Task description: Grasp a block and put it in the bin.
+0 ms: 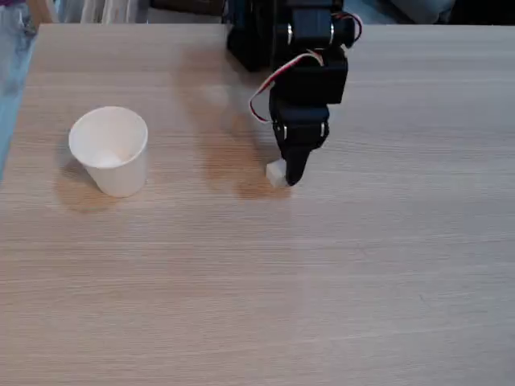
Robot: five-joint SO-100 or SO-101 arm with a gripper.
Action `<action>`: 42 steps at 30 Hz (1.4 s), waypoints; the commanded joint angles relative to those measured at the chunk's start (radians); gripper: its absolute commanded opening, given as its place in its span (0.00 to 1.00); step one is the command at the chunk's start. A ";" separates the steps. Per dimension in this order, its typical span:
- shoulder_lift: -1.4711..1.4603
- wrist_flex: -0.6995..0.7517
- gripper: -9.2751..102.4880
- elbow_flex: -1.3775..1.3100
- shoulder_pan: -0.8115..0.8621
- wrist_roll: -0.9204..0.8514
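Note:
The block (277,172) is a tiny white cube near the middle of the wooden table. My gripper (291,175) hangs from the black arm and points straight down, its dark tip touching the block's right side. The fingers read as one tapered dark wedge, so I cannot make out whether they are clamped on the block or just resting beside it. The bin (110,150), a white paper cup, stands upright at the left of the table, far from the gripper, with its mouth open towards the camera.
The arm's black base (257,36) sits at the table's far edge, with a red and white cable (265,88) looping down its left side. The table's left edge (16,104) runs close to the cup. Bare wood lies between cup and block.

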 commanded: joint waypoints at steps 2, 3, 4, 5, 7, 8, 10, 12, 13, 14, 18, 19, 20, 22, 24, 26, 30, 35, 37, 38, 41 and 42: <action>0.006 0.006 0.25 -0.002 -0.008 -0.009; 0.008 0.006 0.25 -0.005 -0.008 -0.015; 0.011 0.008 0.25 -0.008 -0.006 -0.025; 0.015 0.009 0.25 -0.011 -0.003 -0.028; 0.023 0.012 0.25 -0.011 0.000 -0.037; 0.026 0.012 0.25 -0.011 0.005 -0.043; 0.026 0.003 0.26 -0.014 0.023 -0.044; 0.026 -0.005 0.26 -0.017 0.041 -0.055; 0.026 -0.009 0.26 -0.018 0.049 -0.061; 0.026 -0.014 0.26 -0.018 0.057 -0.069; 0.026 -0.029 0.27 -0.020 0.078 -0.080; 0.026 -0.029 0.27 -0.018 0.080 -0.083; 0.026 -0.031 0.27 -0.015 0.080 -0.086; 0.026 -0.034 0.27 -0.011 0.081 -0.087; 0.026 -0.035 0.25 -0.009 0.083 -0.091; 0.028 -0.035 0.23 -0.009 0.086 -0.091; 0.029 -0.035 0.16 -0.008 0.083 -0.081; 0.032 -0.031 0.09 -0.014 0.077 -0.080; 0.040 -0.029 0.10 -0.017 0.080 -0.080; 0.046 -0.029 0.10 -0.020 0.084 -0.080; 0.077 -0.025 0.10 -0.034 0.101 -0.089; 0.094 -0.025 0.10 -0.040 0.109 -0.089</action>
